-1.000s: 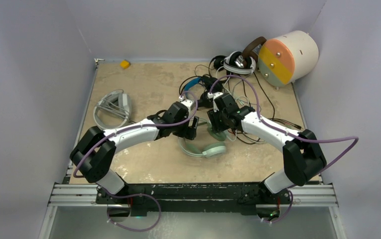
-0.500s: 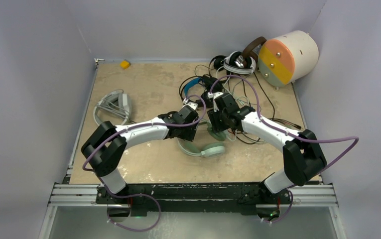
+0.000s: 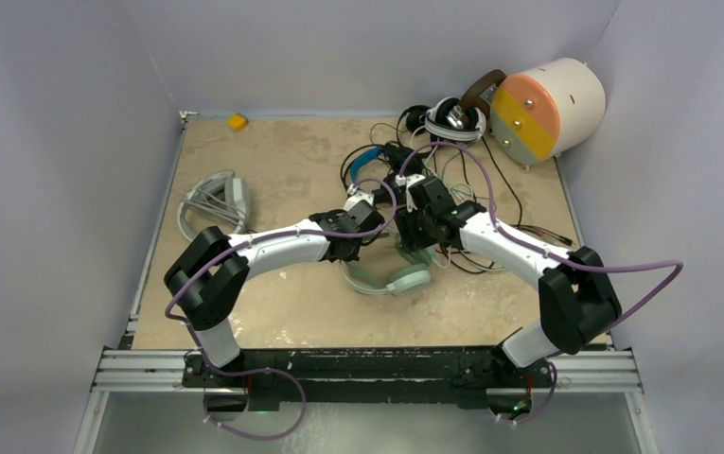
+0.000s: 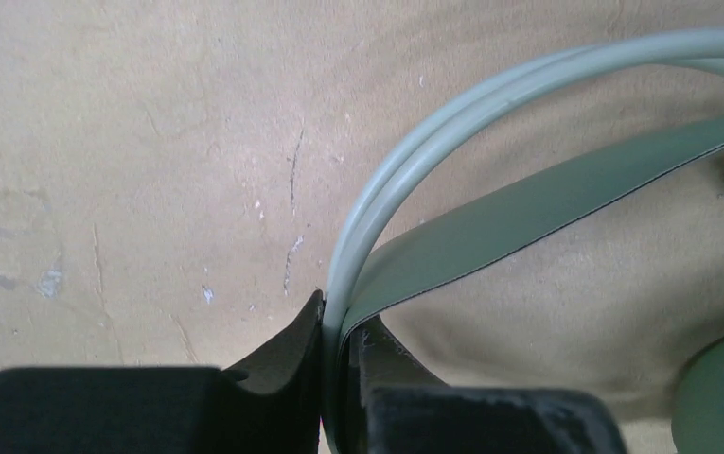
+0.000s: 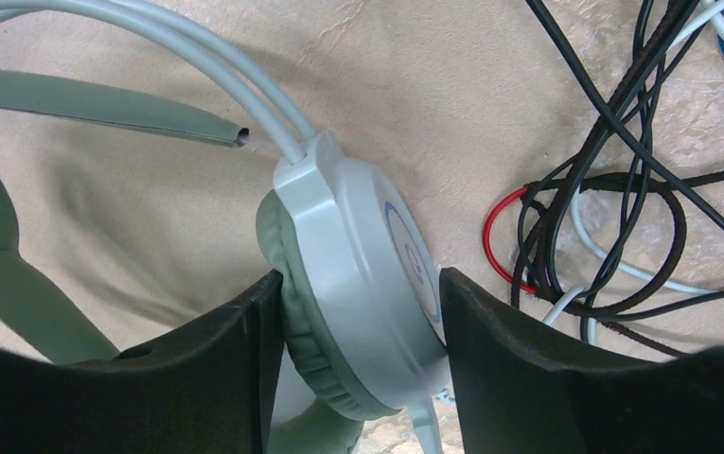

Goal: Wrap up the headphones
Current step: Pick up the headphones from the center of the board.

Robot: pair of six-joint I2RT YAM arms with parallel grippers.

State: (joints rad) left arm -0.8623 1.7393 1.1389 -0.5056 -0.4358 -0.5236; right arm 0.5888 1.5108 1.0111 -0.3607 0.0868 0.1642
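A sandy-tan counter point(image 3: 282, 161) is seen from above, walled in pale grey. At far left a white-grey headset point(image 3: 214, 203) lies on its own, well apart from the arms. Behind it, in the far left corner, sits a small yellow block point(image 3: 237, 121).

The left arm reaches from the near left toward the middle. The left gripper point(image 3: 362, 250) points down at the mint-green headset point(image 3: 391, 281), which lies mid-counter, nearer the front edge. The left wrist view shows this gripper clenched. Its two black fingers pinch the headset's thin twin-tube headband point(image 4: 405, 161), and a flat green inner strap point(image 4: 528, 213) runs just beside the tubes.

Just to the right, the right gripper point(image 3: 413, 244) comes down on the same headset from the other side. In the right wrist view one ear cup point(image 5: 339, 222), a pale shell with a green cushion, fills the gap between its fingers. Both fingers are opening around the cup, so this gripper is letting go of it.

Beyond the two grippers lies a black headset with a blue headband point(image 3: 367, 158). To the right spreads a tangle of cables point(image 3: 504, 213), black, white and brown, with one red loop. At far right rear, a black-and-white headset point(image 3: 452, 118) and a brown headset point(image 3: 481, 87) sit just beside a big cream cylinder point(image 3: 552, 104) with an orange-and-green face.
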